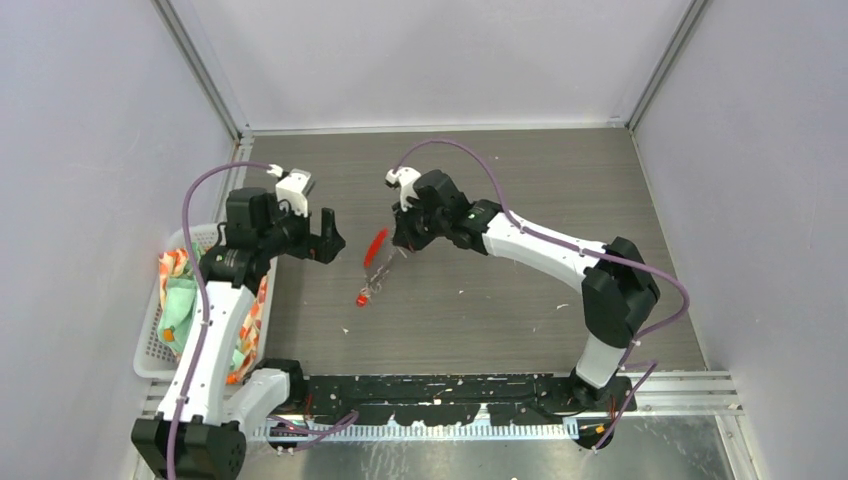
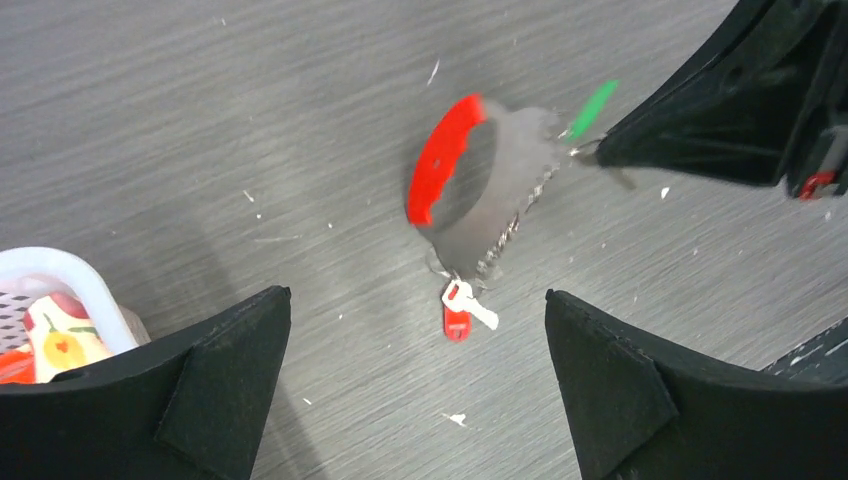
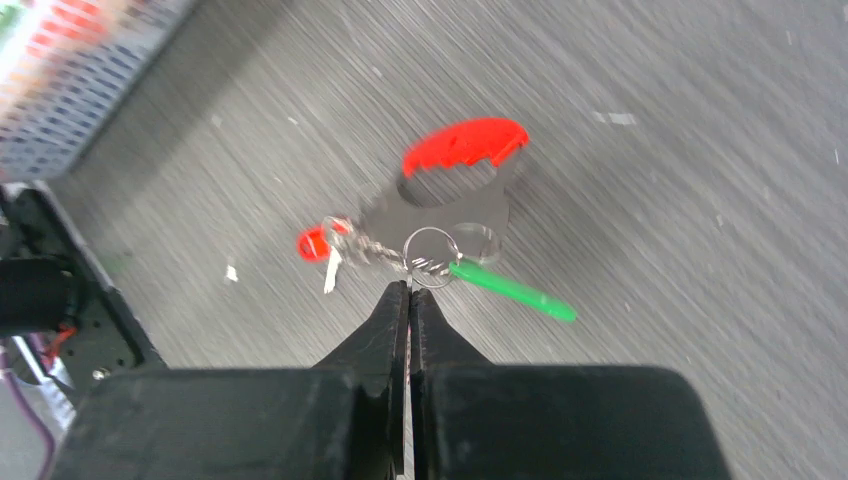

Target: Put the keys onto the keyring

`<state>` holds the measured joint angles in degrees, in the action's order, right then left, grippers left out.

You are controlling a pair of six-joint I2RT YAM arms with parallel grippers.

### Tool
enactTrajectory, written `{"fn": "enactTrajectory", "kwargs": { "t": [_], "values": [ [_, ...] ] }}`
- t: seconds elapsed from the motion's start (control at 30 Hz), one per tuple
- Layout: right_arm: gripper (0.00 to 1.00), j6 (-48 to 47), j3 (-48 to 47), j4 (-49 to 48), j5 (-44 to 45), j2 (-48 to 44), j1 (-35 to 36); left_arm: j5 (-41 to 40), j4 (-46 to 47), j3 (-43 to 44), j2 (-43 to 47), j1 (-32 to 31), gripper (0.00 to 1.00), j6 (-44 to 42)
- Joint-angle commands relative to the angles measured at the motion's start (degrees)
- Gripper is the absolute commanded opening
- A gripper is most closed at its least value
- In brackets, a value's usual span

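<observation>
One white basket stands at left. The left gripper is wide open and holds nothing. Between both grippers hangs one keyring, a thin silver loop with a red curved strip. Two keys are by it: the red-tagged key and the green key. The right gripper is closed, pinching the loop.

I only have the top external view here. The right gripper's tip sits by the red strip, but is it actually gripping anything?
Observer: Yes. In the right wrist view the right gripper is shut, its tips pinching the keyring at its small silver loop.
Operator: Where is the green key?
Observer: The green key sticks out from that loop, right beside the fingertips.
Operator: And the left gripper?
Observer: In the left wrist view the left gripper is open and empty, and the red-tagged key hangs from the keyring beyond its fingers.
</observation>
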<state>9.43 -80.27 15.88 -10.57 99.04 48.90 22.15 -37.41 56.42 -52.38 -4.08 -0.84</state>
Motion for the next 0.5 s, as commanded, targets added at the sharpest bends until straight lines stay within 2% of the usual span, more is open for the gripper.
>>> {"fn": "enactTrajectory", "kwargs": {
  "t": [0.0, 0.23, 0.47],
  "values": [
    [0.01, 0.25, 4.55, -3.03, 1.50, -2.28, -2.52, 2.13, -5.69, 2.08, -5.59, 0.38, 1.00, -5.95],
    [0.01, 4.36, 16.87, -4.01, 12.14, -7.17, -8.26, 0.82, -11.79, 7.27, -17.77, 0.38, 1.00, -10.74],
    [0.01, 7.13, 24.95, -4.70, 16.52, -10.08, -16.12, 2.25, -6.23, 4.91, -16.41, 0.38, 1.00, -10.55]
  ]
}}
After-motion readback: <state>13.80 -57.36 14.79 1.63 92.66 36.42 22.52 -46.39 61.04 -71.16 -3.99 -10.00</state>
